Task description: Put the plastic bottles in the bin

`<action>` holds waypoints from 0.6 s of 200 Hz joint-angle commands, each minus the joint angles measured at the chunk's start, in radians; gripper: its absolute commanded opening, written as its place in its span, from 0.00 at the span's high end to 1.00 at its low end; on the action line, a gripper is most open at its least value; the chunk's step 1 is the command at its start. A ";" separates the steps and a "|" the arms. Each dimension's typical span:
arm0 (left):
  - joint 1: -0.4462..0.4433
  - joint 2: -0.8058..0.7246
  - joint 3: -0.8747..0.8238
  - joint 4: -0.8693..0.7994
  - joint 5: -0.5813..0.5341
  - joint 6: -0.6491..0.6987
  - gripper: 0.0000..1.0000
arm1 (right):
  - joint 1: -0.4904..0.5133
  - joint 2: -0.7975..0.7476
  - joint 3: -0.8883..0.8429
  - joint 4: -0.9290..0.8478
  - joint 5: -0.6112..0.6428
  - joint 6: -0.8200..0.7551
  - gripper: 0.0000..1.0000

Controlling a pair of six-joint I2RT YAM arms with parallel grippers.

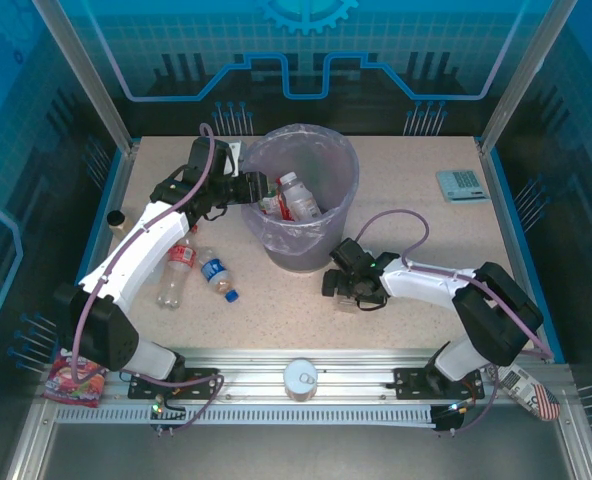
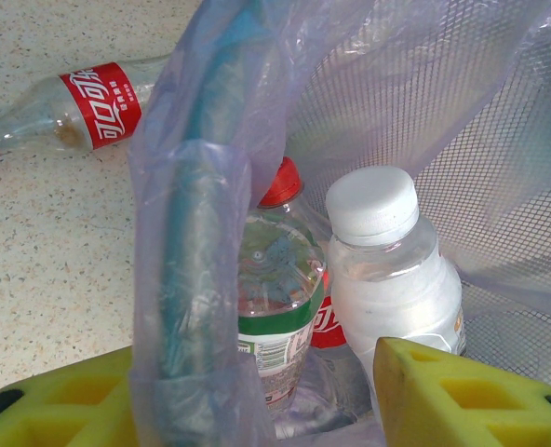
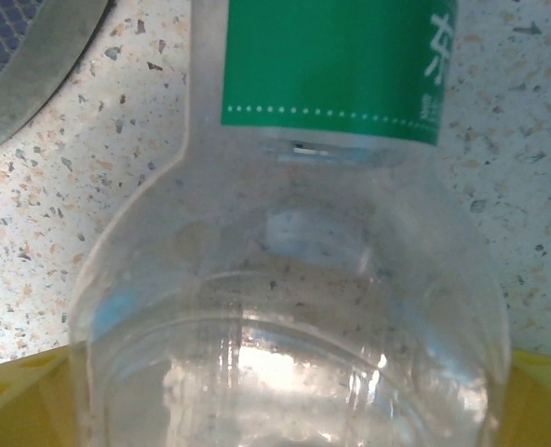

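The grey bin [image 1: 334,160] with its pale-purple bag stands mid-table. Inside it lean a white-capped bottle [image 2: 387,270] and a red-capped bottle with a green band [image 2: 277,279]. My left gripper [image 1: 259,190] is at the bin's left rim, open, and its yellow fingers [image 2: 462,396] straddle the bag-covered rim [image 2: 192,279]. A red-label bottle [image 1: 177,270] and a blue-label bottle [image 1: 216,276] lie on the table left of the bin. My right gripper [image 1: 348,287] is low on the table, open around a clear green-label bottle [image 3: 331,65] lying between its fingers.
A small amber jar [image 1: 116,218] sits at the table's left edge. A silver tin can [image 1: 301,378] rests on the front rail. A small grey device [image 1: 463,184] lies at the back right, and a colourful packet [image 1: 74,378] sits by the left arm's base.
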 commanded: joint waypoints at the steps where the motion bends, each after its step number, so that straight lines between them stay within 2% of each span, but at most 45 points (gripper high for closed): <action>1: -0.004 0.021 -0.023 -0.077 -0.030 0.033 0.45 | -0.007 0.009 -0.045 -0.020 0.027 0.008 0.01; 30: -0.006 0.026 -0.022 -0.079 -0.027 0.035 0.45 | -0.035 -0.044 -0.075 -0.061 0.051 -0.005 0.04; 94: -0.005 0.020 -0.022 -0.081 -0.028 0.040 0.45 | -0.114 -0.166 -0.125 -0.157 0.075 -0.070 0.25; 120: -0.005 0.020 -0.021 -0.081 -0.027 0.040 0.45 | -0.143 -0.229 -0.135 -0.193 0.082 -0.097 0.30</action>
